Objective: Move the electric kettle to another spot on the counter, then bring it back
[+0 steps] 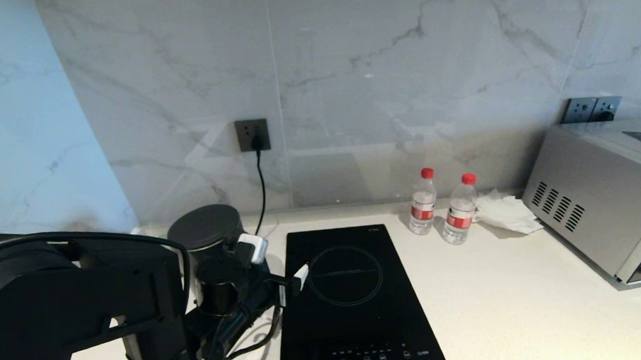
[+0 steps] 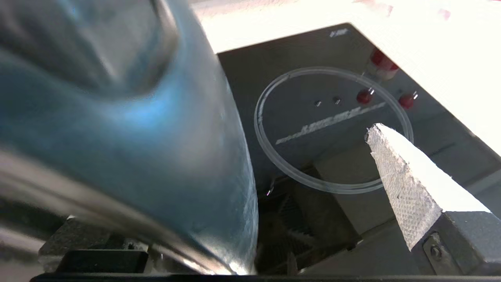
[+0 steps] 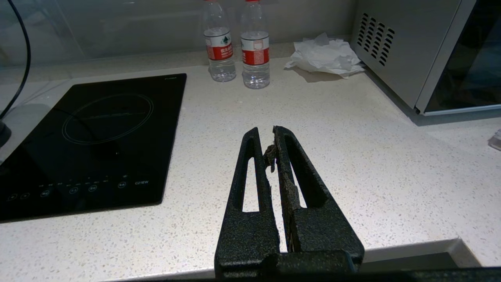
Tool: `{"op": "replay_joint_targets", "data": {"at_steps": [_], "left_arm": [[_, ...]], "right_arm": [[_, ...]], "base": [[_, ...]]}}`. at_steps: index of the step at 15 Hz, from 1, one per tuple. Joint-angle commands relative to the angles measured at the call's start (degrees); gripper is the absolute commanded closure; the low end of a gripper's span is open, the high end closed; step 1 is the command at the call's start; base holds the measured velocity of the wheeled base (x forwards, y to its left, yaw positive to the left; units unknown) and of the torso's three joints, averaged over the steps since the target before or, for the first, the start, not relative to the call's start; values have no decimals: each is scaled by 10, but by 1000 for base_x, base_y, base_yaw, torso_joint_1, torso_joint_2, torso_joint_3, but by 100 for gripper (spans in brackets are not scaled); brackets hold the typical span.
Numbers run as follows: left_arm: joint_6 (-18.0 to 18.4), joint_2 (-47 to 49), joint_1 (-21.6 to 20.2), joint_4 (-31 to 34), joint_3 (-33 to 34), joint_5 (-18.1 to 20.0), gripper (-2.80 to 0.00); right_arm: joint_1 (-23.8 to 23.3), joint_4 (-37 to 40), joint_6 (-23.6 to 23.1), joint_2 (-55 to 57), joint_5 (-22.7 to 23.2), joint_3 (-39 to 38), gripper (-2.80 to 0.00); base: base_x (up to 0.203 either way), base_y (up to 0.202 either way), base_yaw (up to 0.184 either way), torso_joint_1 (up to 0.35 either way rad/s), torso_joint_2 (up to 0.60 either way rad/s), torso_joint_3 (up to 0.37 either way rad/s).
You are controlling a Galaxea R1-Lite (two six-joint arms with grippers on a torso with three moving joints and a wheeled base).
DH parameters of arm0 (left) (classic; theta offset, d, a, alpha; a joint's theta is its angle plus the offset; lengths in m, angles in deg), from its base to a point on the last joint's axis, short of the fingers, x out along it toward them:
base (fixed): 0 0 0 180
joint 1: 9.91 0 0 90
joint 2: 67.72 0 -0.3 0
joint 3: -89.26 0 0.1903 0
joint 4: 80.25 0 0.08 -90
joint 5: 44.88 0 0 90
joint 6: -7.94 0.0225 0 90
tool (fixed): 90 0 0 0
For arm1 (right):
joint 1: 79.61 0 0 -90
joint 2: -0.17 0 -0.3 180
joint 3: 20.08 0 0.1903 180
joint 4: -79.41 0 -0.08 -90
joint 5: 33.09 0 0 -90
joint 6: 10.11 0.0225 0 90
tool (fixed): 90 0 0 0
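Note:
The electric kettle (image 1: 206, 226), silver metal with a flat dark-grey lid, stands at the back left of the counter (image 1: 520, 301), left of the hob. My left gripper (image 1: 280, 263) is open right beside the kettle's right side, over the hob's left edge, and grips nothing. In the left wrist view the kettle's glossy body (image 2: 117, 117) fills one side, apart from the one white padded finger (image 2: 399, 172) that shows; the other finger is hidden. My right gripper (image 3: 266, 135) is shut on nothing, low over the counter's front edge (image 3: 352, 137).
A black induction hob (image 1: 352, 287) lies mid-counter. Two red-capped water bottles (image 1: 423, 208) (image 1: 460, 209), a crumpled tissue (image 1: 503, 212) and a silver oven (image 1: 598, 211) stand at the back right. A black cord (image 1: 261, 182) hangs from the wall socket (image 1: 252, 135) behind the kettle.

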Motion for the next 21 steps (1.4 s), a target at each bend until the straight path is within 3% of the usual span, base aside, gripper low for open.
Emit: {"op": "replay_joint_targets", "data": {"at_steps": [1, 5, 7, 17, 21], "left_arm": [[-1, -11, 2, -5, 20, 0, -280], [-3, -23, 29, -5, 12, -1, -280], [-34, -25, 30, -5, 12, -1, -280], [-52, -63, 1, -5, 71, 6, -280], [-50, -99, -49, -5, 142, 86, -280]], "right_arm": [[0, 0, 0, 0, 0, 0, 0], [0, 0, 0, 0, 0, 0, 0], [0, 0, 0, 0, 0, 0, 0], [0, 0, 0, 0, 0, 0, 0], [0, 0, 0, 0, -1, 0, 0]], "base": [[0, 0, 0, 0, 0, 0], [0, 0, 0, 0, 0, 0], [0, 0, 0, 0, 0, 0], [0, 0, 0, 0, 0, 0], [0, 0, 0, 0, 0, 0]]}}
